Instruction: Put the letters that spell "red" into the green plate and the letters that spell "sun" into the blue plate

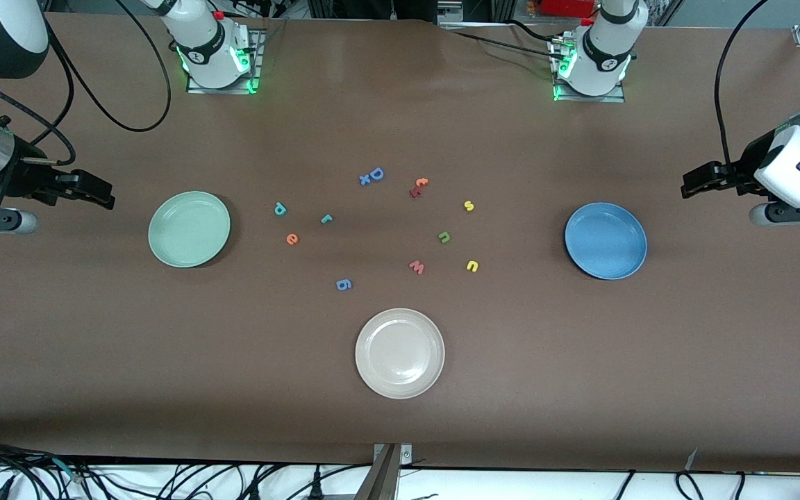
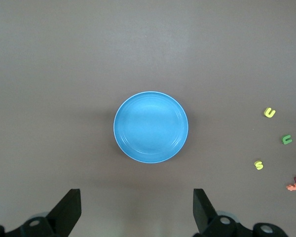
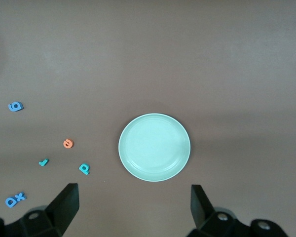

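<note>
The green plate point(image 1: 189, 229) lies bare toward the right arm's end of the table, and the blue plate point(image 1: 605, 241) toward the left arm's end. Between them lie the teal "d" point(image 1: 280, 208), teal "r" point(image 1: 326, 219), orange "e" point(image 1: 292, 239), yellow "s" point(image 1: 469, 205), dark green "n" point(image 1: 444, 237) and yellow "u" point(image 1: 471, 265). My right gripper point(image 1: 98, 191) hangs open and holds nothing, over bare table beside the green plate point(image 3: 154, 147). My left gripper point(image 1: 700, 182) hangs open over bare table beside the blue plate point(image 2: 150, 127), also holding nothing.
A beige-white plate point(image 1: 400, 353) sits nearer the front camera than the letters. Other letters lie among them: a blue "D" point(image 1: 372, 176), an orange-and-red pair point(image 1: 418, 186), a red "w" point(image 1: 417, 267) and a blue "g" point(image 1: 344, 284).
</note>
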